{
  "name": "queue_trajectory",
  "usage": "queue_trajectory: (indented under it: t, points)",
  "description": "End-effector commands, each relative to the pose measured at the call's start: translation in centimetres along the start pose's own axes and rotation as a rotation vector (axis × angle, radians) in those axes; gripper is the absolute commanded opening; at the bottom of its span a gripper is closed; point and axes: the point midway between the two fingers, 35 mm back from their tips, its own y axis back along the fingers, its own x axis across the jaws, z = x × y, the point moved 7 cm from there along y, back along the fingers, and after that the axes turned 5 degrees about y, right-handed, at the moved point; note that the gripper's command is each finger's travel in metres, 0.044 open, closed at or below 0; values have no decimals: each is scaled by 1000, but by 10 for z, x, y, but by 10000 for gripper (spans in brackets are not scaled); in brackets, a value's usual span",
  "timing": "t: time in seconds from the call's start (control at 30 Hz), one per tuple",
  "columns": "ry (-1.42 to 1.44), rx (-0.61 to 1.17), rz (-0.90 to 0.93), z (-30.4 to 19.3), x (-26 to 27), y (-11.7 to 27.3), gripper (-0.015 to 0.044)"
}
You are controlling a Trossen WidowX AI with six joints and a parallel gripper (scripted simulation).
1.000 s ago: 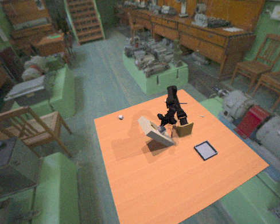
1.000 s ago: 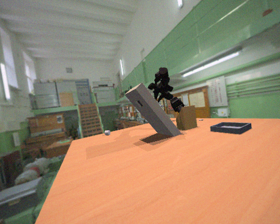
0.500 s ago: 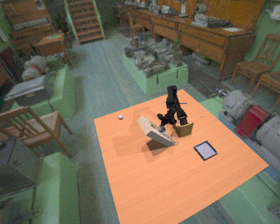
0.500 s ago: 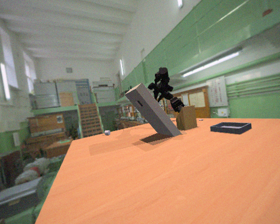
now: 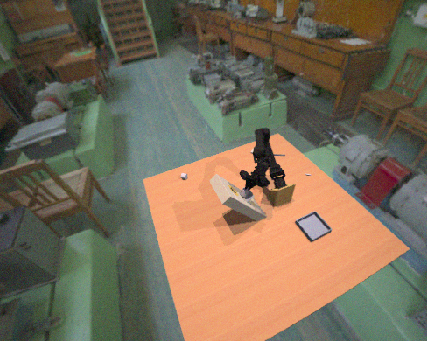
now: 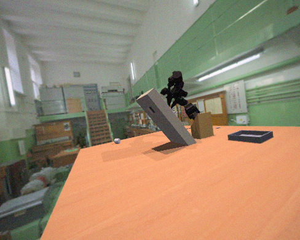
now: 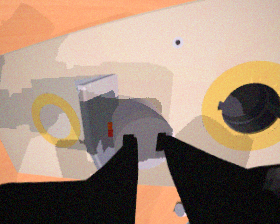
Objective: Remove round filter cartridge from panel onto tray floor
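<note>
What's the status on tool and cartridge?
Tool narrowly parted, tips at cartridge face. Cartridge out of socket, over panel, not in tray. Brown box beside panel.
</note>
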Motion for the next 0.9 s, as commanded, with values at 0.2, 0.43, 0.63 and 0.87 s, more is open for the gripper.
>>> queue_trajectory:
  t: [0.2, 0.43, 0.63, 0.87]
  points:
    - [-1, -3, 6, 0, 0, 0, 90]
    - [7, -29, -179, 4, -17, 13, 90]
    - [-1, -25, -342, 2, -34, 29, 90]
    - [-6, -33, -336, 4, -54, 54, 221]
